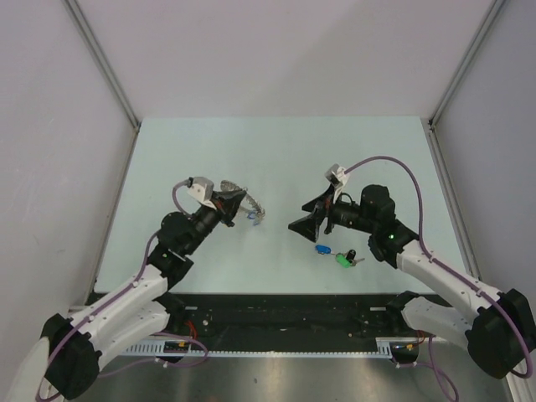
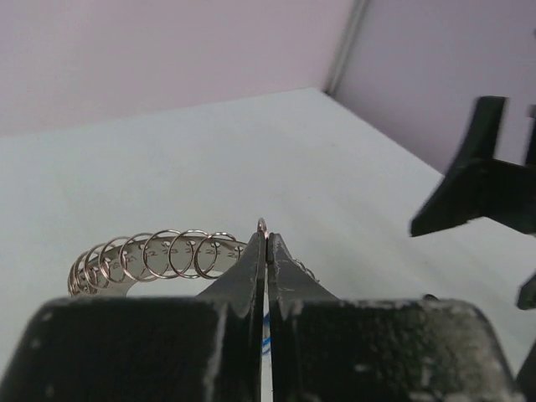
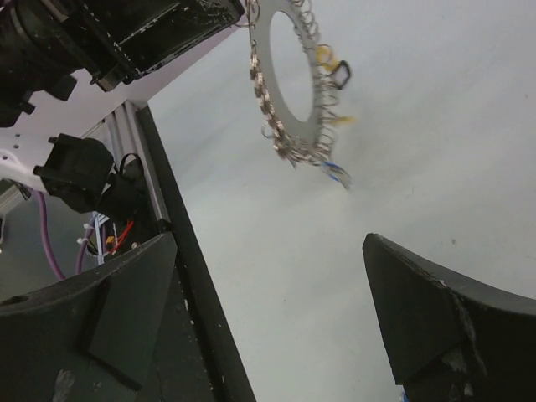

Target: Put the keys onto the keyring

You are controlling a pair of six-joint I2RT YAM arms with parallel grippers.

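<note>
My left gripper [image 1: 232, 203] is shut on the keyring [image 1: 244, 202], a grey metal ring edged with small wire loops, and holds it above the table. In the left wrist view the jaws [image 2: 266, 239] pinch one wire loop, and the ring [image 2: 151, 255] curves off to the left. The right wrist view shows the keyring [image 3: 266, 79] hanging with yellow, black and blue keys [image 3: 333, 71] on it. My right gripper [image 1: 308, 216] is open and empty, facing the ring. A blue key [image 1: 322, 249], a green key [image 1: 342, 260] and a black key [image 1: 351, 254] lie on the table below the right gripper.
The pale table [image 1: 276, 151] has grey walls on both sides and at the back. A black rail [image 3: 180, 276] runs along the table's near edge.
</note>
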